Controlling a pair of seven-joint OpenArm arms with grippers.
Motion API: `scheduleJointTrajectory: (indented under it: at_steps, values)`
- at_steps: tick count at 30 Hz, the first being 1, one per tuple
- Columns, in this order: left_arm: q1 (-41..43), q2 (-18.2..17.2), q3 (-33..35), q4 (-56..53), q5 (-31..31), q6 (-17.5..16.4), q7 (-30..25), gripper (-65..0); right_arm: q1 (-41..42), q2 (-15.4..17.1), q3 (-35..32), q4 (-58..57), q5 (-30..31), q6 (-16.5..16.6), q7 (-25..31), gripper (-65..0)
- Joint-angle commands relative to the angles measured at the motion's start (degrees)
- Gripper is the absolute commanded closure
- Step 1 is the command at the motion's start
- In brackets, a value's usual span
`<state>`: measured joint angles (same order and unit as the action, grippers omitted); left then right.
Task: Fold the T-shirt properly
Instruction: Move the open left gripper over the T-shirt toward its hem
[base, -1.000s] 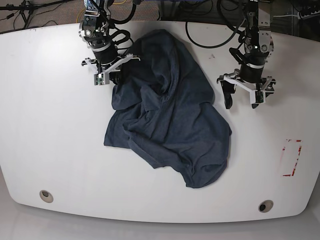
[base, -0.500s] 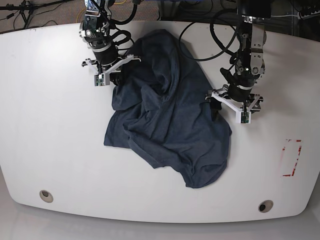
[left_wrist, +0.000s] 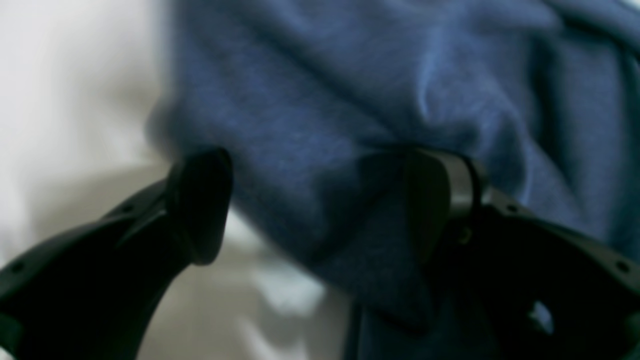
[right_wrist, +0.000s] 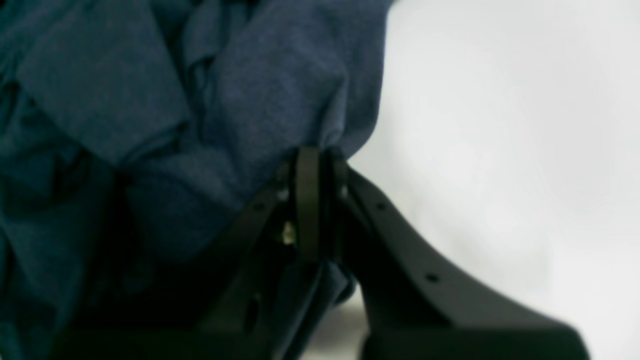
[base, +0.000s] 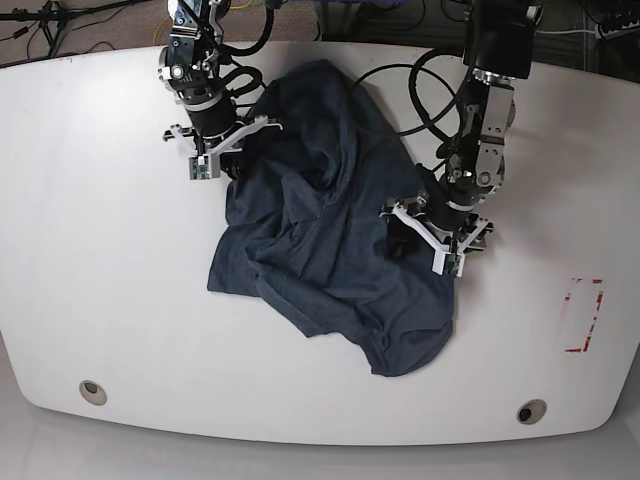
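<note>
we see the t-shirt (base: 335, 235) lying in a crumpled heap in the middle of the white desk (base: 100, 280), its long way running from the far side down toward the near right. our left end effector (base: 432, 238) sits right on the heap's right edge with its jaws wide apart, and a flap of cloth lies between them (nothing pinched yet, we think). it is the nearer one for the next grab. our right end effector (base: 225, 150) is clamped together on the far left edge of the cloth. the shirt is soft, dark blue, plain and full of folds. the desk is smooth and hard.
</note>
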<state>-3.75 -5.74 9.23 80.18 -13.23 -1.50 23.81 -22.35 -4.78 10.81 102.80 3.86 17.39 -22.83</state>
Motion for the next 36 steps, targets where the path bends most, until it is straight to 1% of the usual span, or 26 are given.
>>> scheduleJointTrajectory:
  at_steps: [1, 14, 20, 26, 30, 31, 32, 33, 34, 36]
  values:
    - [-1.24, -0.33, -0.07, 0.24, -0.66, 0.22, -1.49, -50.5, 0.29, 0.12, -0.07, 1.38, 0.49, 0.21, 1.49, -0.5]
    - [-2.5, -0.71, -0.12, -2.21, -3.8, 0.07, -2.38, -51.1, 0.25, 0.22, -0.36, 1.77, 0.65, 0.2, 1.35, -0.8]
    - [-3.58, -0.8, 0.83, -5.96, -2.62, -0.3, -2.86, -51.9, 0.57, 0.26, -0.25, 1.84, 0.28, 0.15, 1.06, -0.8]
    - [-4.0, -0.61, 1.09, -7.22, -2.14, -0.21, -2.96, -50.4, 0.29, 0.24, -0.34, 1.72, 0.3, 0.12, 1.08, -0.8]
    - [-3.23, -0.49, 1.13, -8.45, -1.88, -0.21, -3.59, -35.8, -0.46, -0.03, -0.9, 1.12, 0.14, 0.1, 0.75, -0.6]
    - [0.89, -2.39, 0.13, -9.28, -1.05, -0.22, -3.11, -41.3, -0.64, 1.65, -0.13, -0.34, -1.18, -0.29, -0.69, -3.2]
    - [1.33, -2.75, 0.13, -9.28, -1.05, -0.22, -2.93, -41.3, -0.64, 1.74, -0.13, -0.34, -1.18, -0.29, -0.77, -3.2]
    - [2.47, -4.33, 0.22, -8.75, -1.05, -0.22, -1.88, -41.3, -0.64, 2.01, -0.13, -0.34, -1.18, -0.29, -1.13, -3.2]
    - [3.0, -5.12, 0.22, -8.67, -1.23, -0.22, -1.26, -41.3, -0.64, 2.27, -0.13, -0.34, -1.18, -0.29, -1.48, -3.2]
    - [2.83, -5.3, 0.22, -8.4, -1.58, -0.22, -0.38, -41.1, -0.55, 2.45, -0.13, -0.34, -1.18, -0.29, -1.83, -3.2]
